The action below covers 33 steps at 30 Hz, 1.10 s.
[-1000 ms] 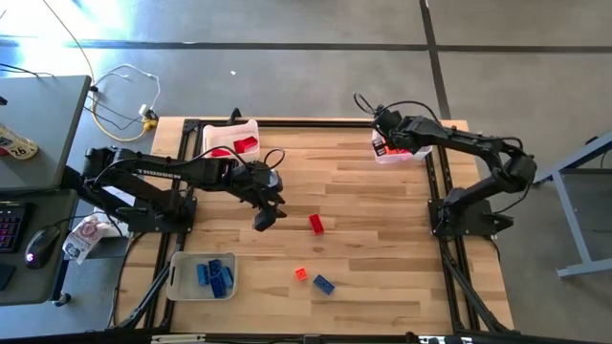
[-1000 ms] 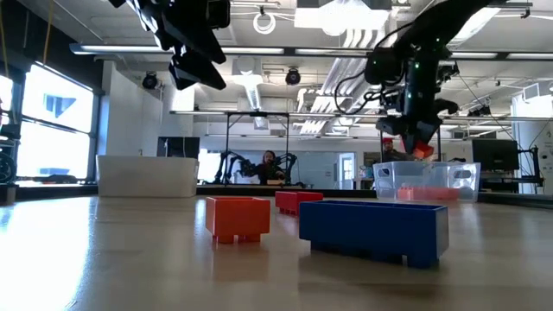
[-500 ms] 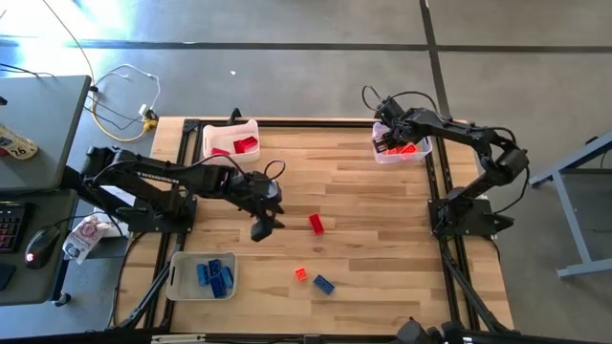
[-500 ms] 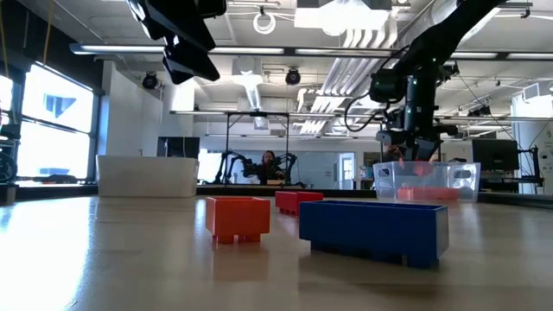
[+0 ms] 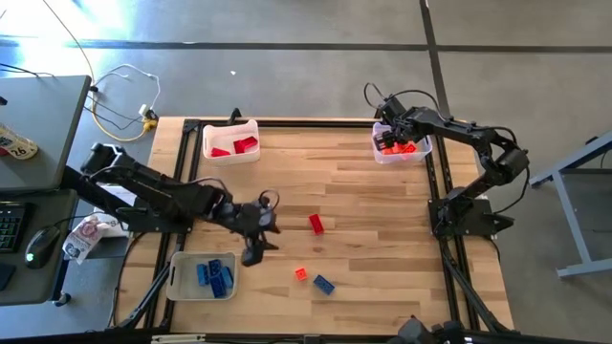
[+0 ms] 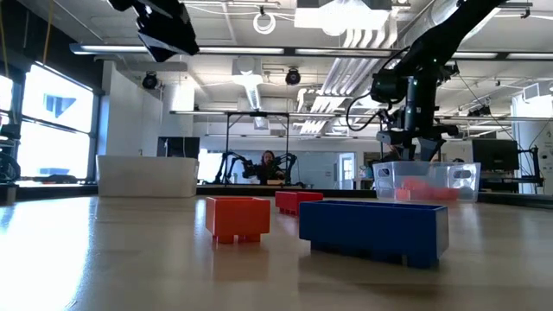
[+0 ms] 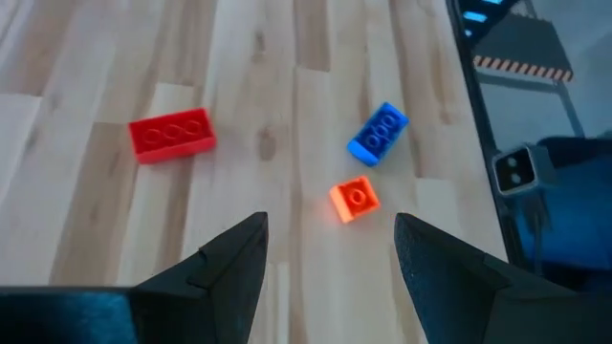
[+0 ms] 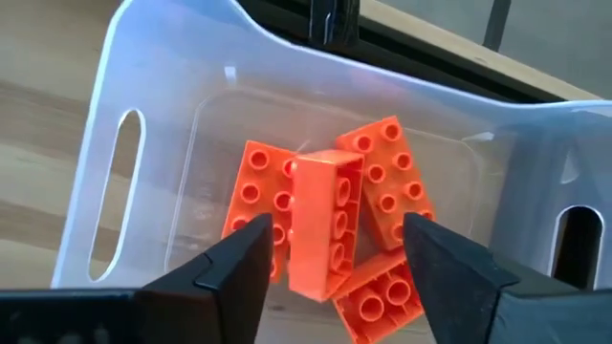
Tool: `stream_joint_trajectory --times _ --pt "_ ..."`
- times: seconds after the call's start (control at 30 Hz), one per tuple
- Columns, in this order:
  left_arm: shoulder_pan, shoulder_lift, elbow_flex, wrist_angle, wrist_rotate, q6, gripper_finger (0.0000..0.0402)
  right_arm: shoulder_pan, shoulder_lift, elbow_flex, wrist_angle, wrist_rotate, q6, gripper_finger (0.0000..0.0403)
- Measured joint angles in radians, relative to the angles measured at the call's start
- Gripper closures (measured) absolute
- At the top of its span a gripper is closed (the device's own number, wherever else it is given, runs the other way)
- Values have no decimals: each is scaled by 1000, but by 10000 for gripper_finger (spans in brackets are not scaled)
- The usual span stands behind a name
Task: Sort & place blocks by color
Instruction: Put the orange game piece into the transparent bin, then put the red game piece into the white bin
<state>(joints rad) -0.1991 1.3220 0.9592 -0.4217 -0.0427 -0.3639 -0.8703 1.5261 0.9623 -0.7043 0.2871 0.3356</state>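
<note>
While both tools are standing spread and empty, three blocks are lying loose on the counter.

Right tool (image 8: 330,263) is hanging over the clear tray (image 5: 400,156) at the upper right of the high view, its fingers apart above a heap of about four orange blocks (image 8: 330,225), one resting on edge atop the others. Left tool (image 7: 330,263) is hovering left of centre, fingers likewise apart, facing one red block (image 7: 172,135), one blue block (image 7: 378,133) and one small orange block (image 7: 354,199). White tray (image 5: 229,140) at upper left is holding roughly two red bricks; grey tray (image 5: 177,272) at lower left is holding several blue ones, too clustered to count. Each brick is looking light, rigid and smooth-walled, so gripping across the two flat long sides, squarely and low, is probably safest against slipping.
</note>
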Motion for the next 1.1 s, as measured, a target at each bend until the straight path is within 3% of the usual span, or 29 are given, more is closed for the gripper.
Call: stream_joint_trajectory --times 0.3,0.53,0.77,1.1 --pt "-139 0 0 -26 -181 -30 188 3 -22 0 22 -6 14 172" --pt "-178 0 0 -132 -271 -100 188 45 -131 0 22 -14 40 172" --pt "-183 0 0 -221 -316 -143 188 225 -223 0 22 -54 118 172" --pt "-183 0 0 -316 -328 -226 188 530 -230 0 65 -25 253 172"
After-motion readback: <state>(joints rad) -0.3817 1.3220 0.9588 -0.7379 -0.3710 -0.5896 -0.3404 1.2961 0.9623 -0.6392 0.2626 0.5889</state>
